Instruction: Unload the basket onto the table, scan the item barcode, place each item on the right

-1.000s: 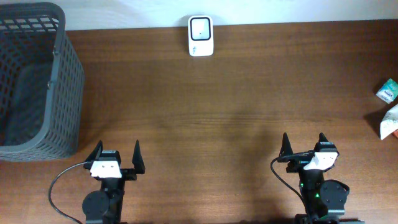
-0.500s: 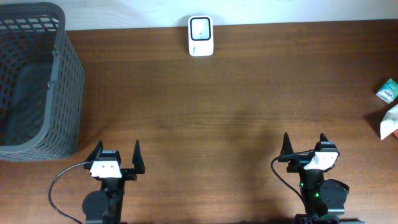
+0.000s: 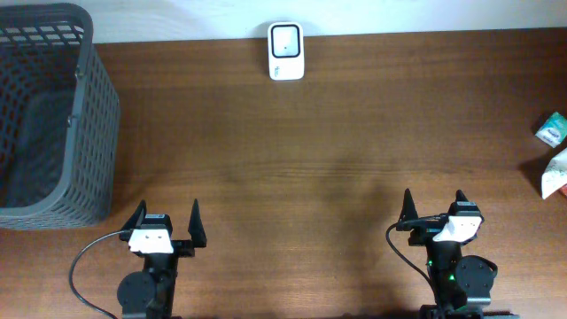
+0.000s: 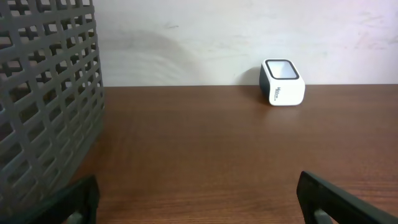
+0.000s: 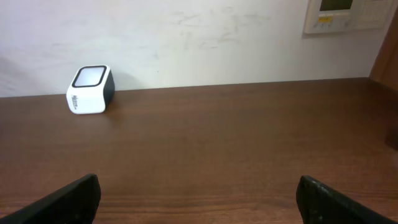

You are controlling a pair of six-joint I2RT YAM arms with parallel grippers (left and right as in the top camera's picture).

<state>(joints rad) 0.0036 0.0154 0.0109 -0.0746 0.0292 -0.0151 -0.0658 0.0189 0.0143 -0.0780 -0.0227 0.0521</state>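
— How is the left gripper (image 3: 168,206) being held?

— It is being held with its jaws spread wide, and nothing is being gripped between them. It is being kept well above the table (image 3: 310,168), at the near edge.

— And the right gripper (image 3: 432,196)?

— The same is being shown there: the jaws are being held fully apart and empty, with bare wood lying between the fingertips (image 5: 69,198).

— Where is the scanner being seen?

— The white scanner (image 3: 286,51) is being seen well ahead of both grippers, at the far edge against the wall. From the left gripper it is lying ahead and to the right; from the right gripper, ahead and to the left.

— And the goods to be scanned?

— Two are being seen at the table's right edge. A green packet (image 3: 553,128) is lying ahead of the right gripper and well off to its right. A white-and-red packet (image 3: 556,173) is lying just nearer than that one. Both are being cut off by the frame, and no barcode can be made out.

— What is standing by the left gripper?

— A grey mesh basket (image 3: 93,115) is standing ahead of it, on its left.
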